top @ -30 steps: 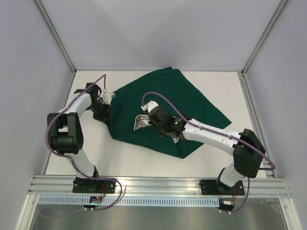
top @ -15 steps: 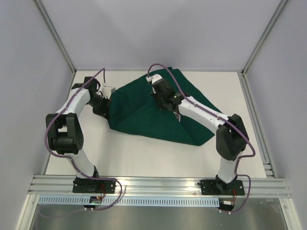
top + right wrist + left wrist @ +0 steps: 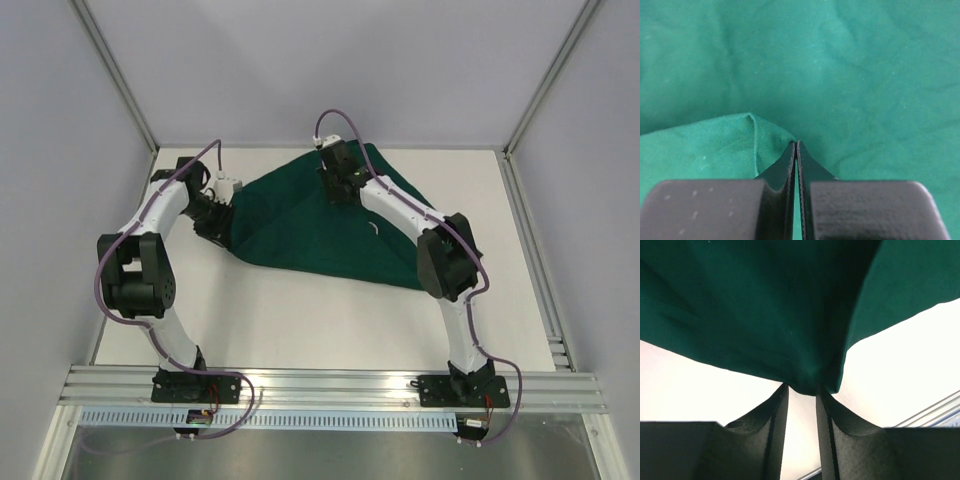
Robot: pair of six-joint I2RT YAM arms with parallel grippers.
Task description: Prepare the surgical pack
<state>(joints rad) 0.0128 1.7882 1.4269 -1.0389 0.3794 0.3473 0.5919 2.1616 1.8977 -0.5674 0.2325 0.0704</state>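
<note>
1. Left hand [image 3: 801, 387], at the drape's left corner: its fingers were clamped a second ago and have just spread, and bare worktop [image 3: 300, 320] shows through the gap. The corner of the drape [image 3: 300, 235] sits right at the fingertips; I cannot tell whether it touches them or hangs just free. I judge this corner is being let go.
2. Drape: a second ago it gaped at its middle and the steel tray showed there. Now the near flap lies folded across toward the drape's far edge. The tray is out of sight but for a sliver of its rim, presumably under the cloth, and no scissors, forceps or gauze show either. The covering fold looks laid, and further folds probably remain.
3. Right hand [image 3: 796, 142], at the drape's far edge: it has swept there from the drape's middle, bringing the flap along. Its fingers are pressed together, pinching a small ridge of cloth at the tips.
4. No brand, label or writing can be read in any view.
</note>
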